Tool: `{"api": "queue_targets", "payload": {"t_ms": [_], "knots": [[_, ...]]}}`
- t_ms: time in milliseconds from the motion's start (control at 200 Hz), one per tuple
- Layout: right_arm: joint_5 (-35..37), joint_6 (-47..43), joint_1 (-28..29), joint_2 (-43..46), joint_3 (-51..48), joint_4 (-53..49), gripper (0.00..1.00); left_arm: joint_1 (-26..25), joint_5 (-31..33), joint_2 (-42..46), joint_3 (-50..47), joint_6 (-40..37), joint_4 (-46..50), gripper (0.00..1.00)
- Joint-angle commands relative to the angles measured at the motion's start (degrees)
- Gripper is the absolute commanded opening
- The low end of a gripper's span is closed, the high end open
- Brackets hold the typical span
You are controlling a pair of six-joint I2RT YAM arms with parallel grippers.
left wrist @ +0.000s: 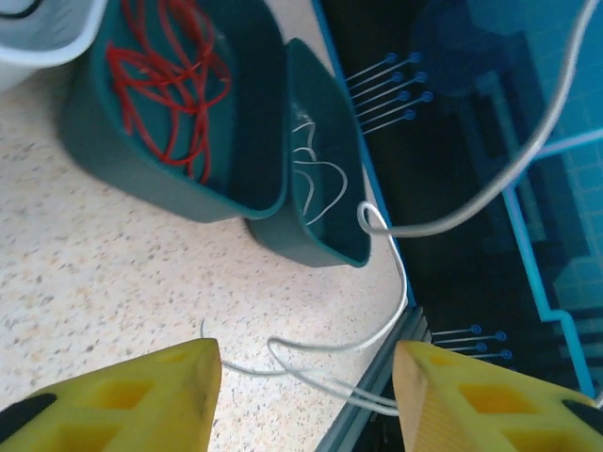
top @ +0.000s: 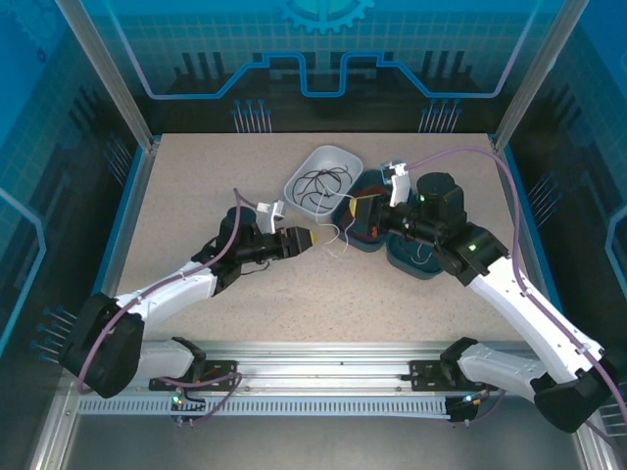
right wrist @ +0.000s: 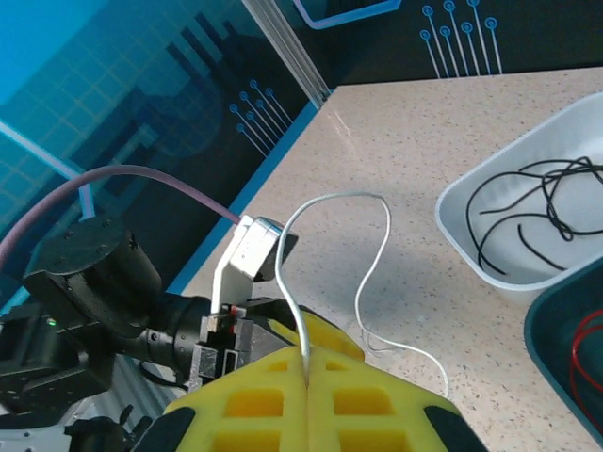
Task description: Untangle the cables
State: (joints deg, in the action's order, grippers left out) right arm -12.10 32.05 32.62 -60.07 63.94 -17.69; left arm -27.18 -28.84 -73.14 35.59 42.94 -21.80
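Observation:
A white cable (right wrist: 373, 201) loops up from my right gripper (right wrist: 306, 363), whose yellow fingers are shut on it. The cable trails down onto the speckled table and runs between the wide-apart yellow fingers (left wrist: 170, 377) of my left gripper (left wrist: 306, 356), which is open and grips nothing; there the white cable (left wrist: 377, 330) lies in loose curves. Seen from above, the left gripper (top: 313, 238) and the right gripper (top: 357, 209) face each other closely at the table's middle. Red cables (left wrist: 165, 66) lie in a teal bin (left wrist: 141, 165), more white cables (left wrist: 318, 179) in a second teal bin (left wrist: 311, 240), and black cables (right wrist: 537, 212) in a white bin (right wrist: 452, 212).
The white bin (top: 297, 176) stands behind the grippers, the two teal bins (top: 409, 262) under the right arm. Blue-edged enclosure walls (top: 127, 206) ring the table. A metal rail (top: 323, 377) runs along the near edge.

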Motion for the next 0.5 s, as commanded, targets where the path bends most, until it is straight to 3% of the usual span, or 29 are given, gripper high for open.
{"api": "queue_targets", "payload": {"t_ms": [0,275,495], "knots": [[-3.1,4.0,0.2,1.4,0.1,4.2,0.00,-0.3,-5.2,0.1,-3.7,-2.2,-13.0,0.51],[-8.5,9.1,-0.4,1.5,0.9,8.2,0.00,-0.3,-10.0,-0.8,-8.3,-5.0,-24.9,0.52],[-10.3,11.4,-0.4,1.2,0.6,11.1,0.00,-0.3,-13.4,-1.4,-8.7,-5.3,-27.6,0.52]]}}
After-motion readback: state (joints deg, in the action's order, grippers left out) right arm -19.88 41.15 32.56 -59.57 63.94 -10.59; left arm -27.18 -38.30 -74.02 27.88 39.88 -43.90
